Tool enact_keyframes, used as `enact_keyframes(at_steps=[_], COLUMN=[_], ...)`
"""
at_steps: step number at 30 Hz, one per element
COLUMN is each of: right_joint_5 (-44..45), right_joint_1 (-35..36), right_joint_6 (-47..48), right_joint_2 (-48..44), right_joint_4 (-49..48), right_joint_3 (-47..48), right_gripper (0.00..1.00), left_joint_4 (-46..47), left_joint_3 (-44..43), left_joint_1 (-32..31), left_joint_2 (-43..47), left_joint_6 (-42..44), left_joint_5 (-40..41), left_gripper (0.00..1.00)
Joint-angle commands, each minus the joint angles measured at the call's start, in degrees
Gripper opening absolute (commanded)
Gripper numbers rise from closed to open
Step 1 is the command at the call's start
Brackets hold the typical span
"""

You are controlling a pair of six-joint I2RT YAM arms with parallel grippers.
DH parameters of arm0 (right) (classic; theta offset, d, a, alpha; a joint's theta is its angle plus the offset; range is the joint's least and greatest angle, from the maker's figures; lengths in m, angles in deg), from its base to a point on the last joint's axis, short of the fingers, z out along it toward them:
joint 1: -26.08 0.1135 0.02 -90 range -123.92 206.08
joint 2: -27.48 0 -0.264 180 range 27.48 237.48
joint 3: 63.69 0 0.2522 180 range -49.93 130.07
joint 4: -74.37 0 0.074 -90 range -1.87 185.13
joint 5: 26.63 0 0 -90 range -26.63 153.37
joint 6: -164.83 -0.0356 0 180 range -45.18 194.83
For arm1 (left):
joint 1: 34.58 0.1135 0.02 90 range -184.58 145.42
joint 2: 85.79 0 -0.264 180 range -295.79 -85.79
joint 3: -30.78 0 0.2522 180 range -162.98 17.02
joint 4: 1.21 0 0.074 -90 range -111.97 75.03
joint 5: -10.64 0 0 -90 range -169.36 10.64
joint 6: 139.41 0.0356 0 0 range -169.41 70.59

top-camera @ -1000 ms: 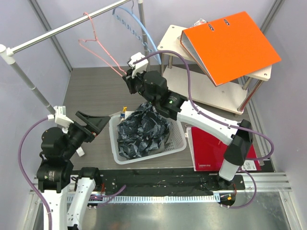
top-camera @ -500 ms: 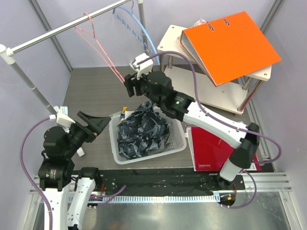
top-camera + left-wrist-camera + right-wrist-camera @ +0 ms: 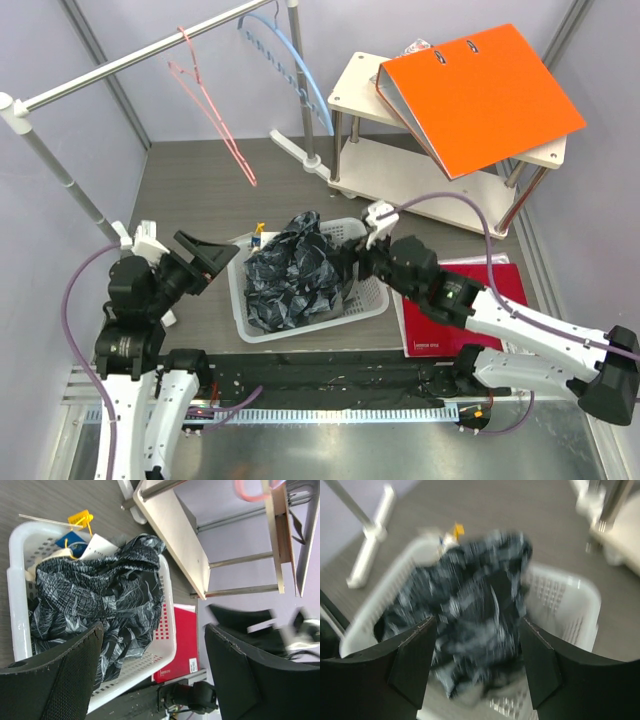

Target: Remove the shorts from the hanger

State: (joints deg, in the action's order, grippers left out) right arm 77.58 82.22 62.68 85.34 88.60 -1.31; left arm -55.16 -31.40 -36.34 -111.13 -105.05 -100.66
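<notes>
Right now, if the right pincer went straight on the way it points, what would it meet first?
Probably the dark patterned shorts heaped in the white plastic basket, centred ahead of the right pincer; blur leaves depth unclear.

Surface recorded as a dark grey wood-grain table (image 3: 190, 190), with its far left corner bare in the top view. A white perforated basket (image 3: 300, 330) is set on it at the middle of the near edge, and a red folder (image 3: 428, 328) is laid flat just beside the basket, toward the near right corner. Toward the far right corner a small white side table (image 3: 352, 85) is stood on metal legs, and the white foot of the clothes rack (image 3: 295, 152) is placed at the far edge, just left of those legs.
</notes>
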Motion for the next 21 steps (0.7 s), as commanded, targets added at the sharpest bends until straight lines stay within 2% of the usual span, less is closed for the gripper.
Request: enact_keyframes(at_steps=[1, 7, 11, 15, 16, 17, 18, 19, 21], right_joint_5=[0.0, 2.5, 5.3, 7.5, 7.5, 7.6, 6.1, 3.6, -0.3], right_joint_1=[-0.1, -0.2, -0.2, -0.2, -0.2, -0.2, -0.2, -0.2, -0.2], right_joint_6=[-9.8, -14.7, -23.8, -33.0, -35.0, -36.7, -39.2, -39.6, -41.3], right_joint_2=[-9.4, -20.7, -30.0, -47.2, -55.2, -59.1, -58.1, -53.2, -51.1], right_joint_4=[-5.5, -6.7, -3.9, -1.0, -0.8, -0.8, -0.8, 1.1, -4.4], right_joint_3=[-10.2, -17.5, -22.7, -33.0, -35.0, -36.7, -36.3, -36.0, -37.4], right_gripper=[0.73, 0.72, 0.73, 0.73, 0.73, 0.73, 0.73, 0.73, 0.73], left_joint_4=[8.3, 19.9, 27.7, 39.5, 41.9, 43.3, 44.7, 47.6, 48.2], left_joint_3=[4.5, 10.8, 14.3, 20.8, 22.7, 24.3, 27.9, 29.7, 34.5], left_joint_1=[-0.2, -0.2, -1.0, -7.0, -8.4, -9.8, -12.2, -13.1, -14.5], left_joint_2=[-3.0, -8.2, -10.8, -9.8, -9.1, -6.5, -4.9, -2.5, 5.5], left_joint_6=[-2.5, -7.5, -9.5, -12.0, -12.6, -13.0, -14.0, -14.7, -15.8], left_joint_5=[-4.5, -9.3, -11.7, -11.1, -10.3, -9.6, -9.1, -8.5, -7.9], left_gripper=[0.81, 0.81, 0.82, 0.82, 0.82, 0.82, 0.82, 0.81, 0.81])
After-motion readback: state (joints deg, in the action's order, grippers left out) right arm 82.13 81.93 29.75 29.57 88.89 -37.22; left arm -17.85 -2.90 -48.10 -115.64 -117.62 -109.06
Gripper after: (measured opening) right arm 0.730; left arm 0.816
